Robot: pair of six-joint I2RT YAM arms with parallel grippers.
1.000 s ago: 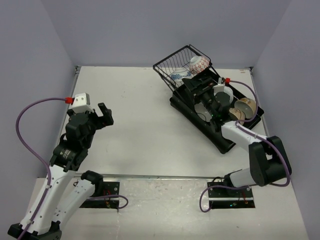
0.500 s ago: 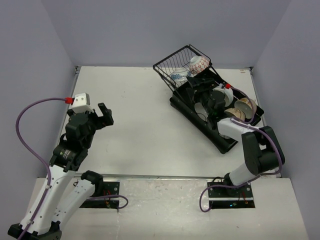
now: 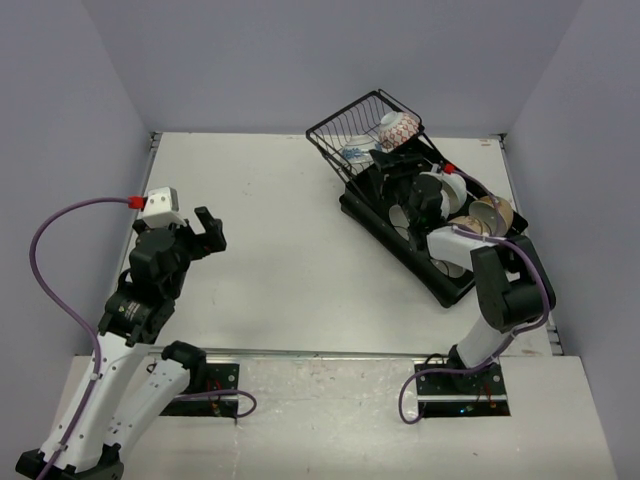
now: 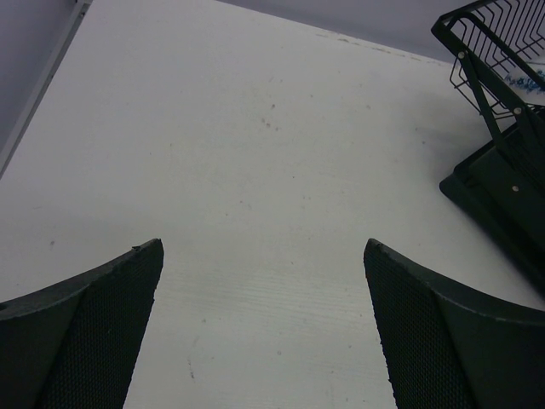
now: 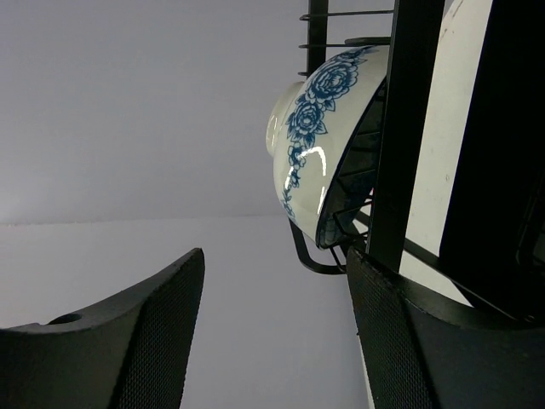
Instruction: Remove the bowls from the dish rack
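The black dish rack (image 3: 452, 284) lies at the back right, with its tilted wire basket (image 3: 345, 128) at the far end. A pink-patterned bowl (image 3: 397, 127) and a blue-patterned bowl (image 3: 355, 153) sit in the basket. Two cream, brown-rimmed bowls (image 3: 490, 213) stand on edge in the tray. My right gripper (image 3: 388, 172) is over the tray beside the basket, open and empty (image 5: 274, 264). The blue-patterned bowl (image 5: 319, 145) is just ahead of it behind the basket's bars. My left gripper (image 3: 208, 230) is open and empty (image 4: 262, 247) above the bare table.
The rack's near corner (image 4: 502, 183) and the basket (image 4: 494, 38) show at the right edge of the left wrist view. Grey walls close the table on three sides. My right forearm lies over the tray and hides part of it.
My right arm's elbow has swung in to the left and its wrist has turned beside the wire basket. The left arm has not moved.
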